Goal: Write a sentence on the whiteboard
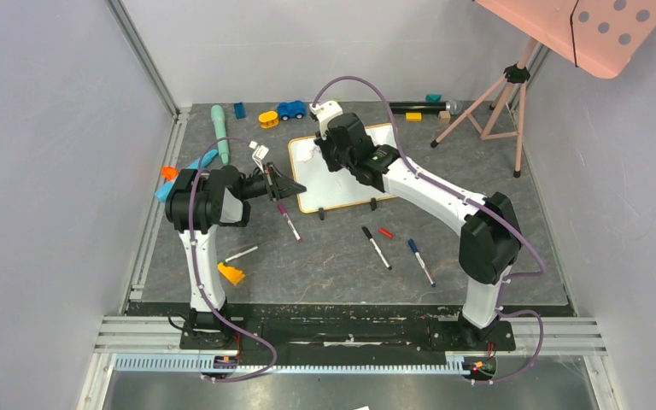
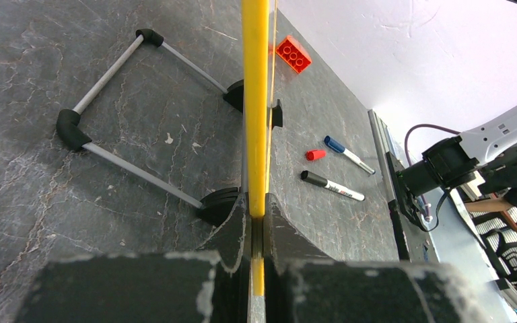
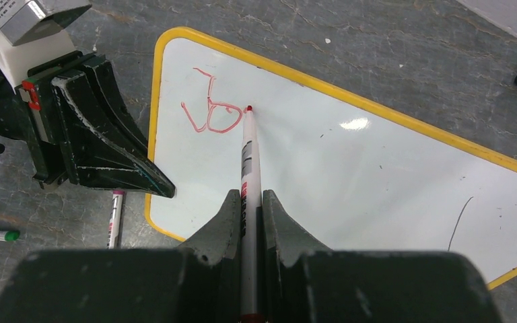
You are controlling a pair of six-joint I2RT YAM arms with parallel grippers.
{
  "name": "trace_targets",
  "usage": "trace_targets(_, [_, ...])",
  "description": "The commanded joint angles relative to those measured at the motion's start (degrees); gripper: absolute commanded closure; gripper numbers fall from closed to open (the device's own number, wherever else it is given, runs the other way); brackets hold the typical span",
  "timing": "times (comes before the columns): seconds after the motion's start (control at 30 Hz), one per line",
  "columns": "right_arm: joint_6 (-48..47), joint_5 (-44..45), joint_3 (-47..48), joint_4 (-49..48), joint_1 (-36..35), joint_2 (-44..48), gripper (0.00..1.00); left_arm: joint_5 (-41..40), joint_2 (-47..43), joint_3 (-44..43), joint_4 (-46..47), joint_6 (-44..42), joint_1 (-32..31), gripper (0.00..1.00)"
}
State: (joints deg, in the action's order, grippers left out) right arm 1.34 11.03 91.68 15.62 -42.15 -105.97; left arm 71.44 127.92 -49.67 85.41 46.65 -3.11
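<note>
The whiteboard (image 1: 350,184) with a yellow-orange frame stands tilted on the grey mat on its black clip feet. My left gripper (image 1: 297,188) is shut on its left frame edge (image 2: 256,101), seen edge-on in the left wrist view; it also shows in the right wrist view (image 3: 165,190). My right gripper (image 3: 249,202) is shut on a red marker (image 3: 249,161), and its tip touches the board (image 3: 377,175). The red writing (image 3: 210,113) reads about "Jo", near the board's corner. The marker tip rests just right of the "o".
A black marker (image 1: 376,248), a red cap (image 1: 385,232), a blue marker (image 1: 421,261), a pink-capped marker (image 1: 289,220) and a green marker (image 1: 241,254) lie in front of the board. Toys lie along the back edge. A pink tripod (image 1: 487,107) stands at the back right.
</note>
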Motion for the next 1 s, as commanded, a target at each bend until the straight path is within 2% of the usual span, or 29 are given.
trace_targets(0.0, [0.04, 2.43, -1.37, 0.46, 0.40, 0.79, 1.00, 4.39, 1.05, 0.02, 3.82, -1.80, -1.20, 0.98])
trace_targets(0.3, [1.01, 2.65, -4.95, 0.38, 0.40, 2.79, 1.00, 4.37, 1.11, 0.10, 3.80, -1.85, -1.19, 0.98])
trace_targets(0.8, [0.72, 3.89, 4.60, 3.09, 1.08, -2.01, 1.00, 4.47, 1.07, 0.01, 3.80, -1.83, -1.22, 0.98])
trace_targets(0.97, [0.98, 3.53, 3.81, 3.65, 1.11, -1.85, 1.00, 4.43, 1.08, 0.09, 3.80, -1.83, -1.21, 0.98])
